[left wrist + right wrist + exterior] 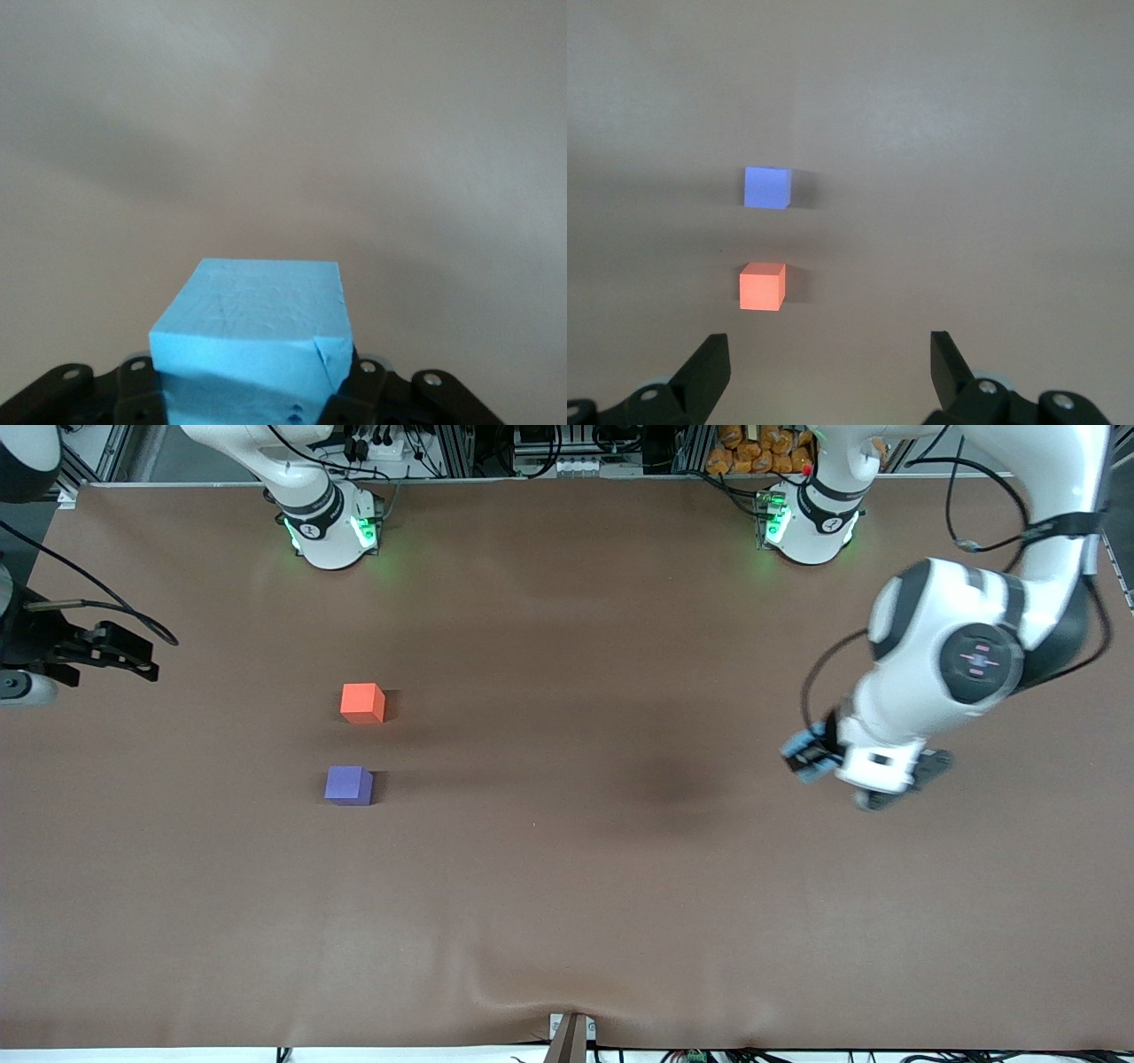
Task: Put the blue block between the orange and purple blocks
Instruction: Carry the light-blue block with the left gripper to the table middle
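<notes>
The blue block (804,749) (252,332) is held up in the air, over the brown table toward the left arm's end. My left gripper (811,756) (255,394) is shut on it, with a black finger at each side. The orange block (362,702) (762,286) and the purple block (348,786) (766,187) rest on the table toward the right arm's end, the purple one nearer the front camera, with a gap between them. My right gripper (146,657) (830,354) waits open and holds nothing, past the orange block at the right arm's end.
The two arm bases (330,527) (808,524) stand along the table's back edge. A small bracket (571,1036) sits at the table's front edge. Brown cloth (567,868) covers the table.
</notes>
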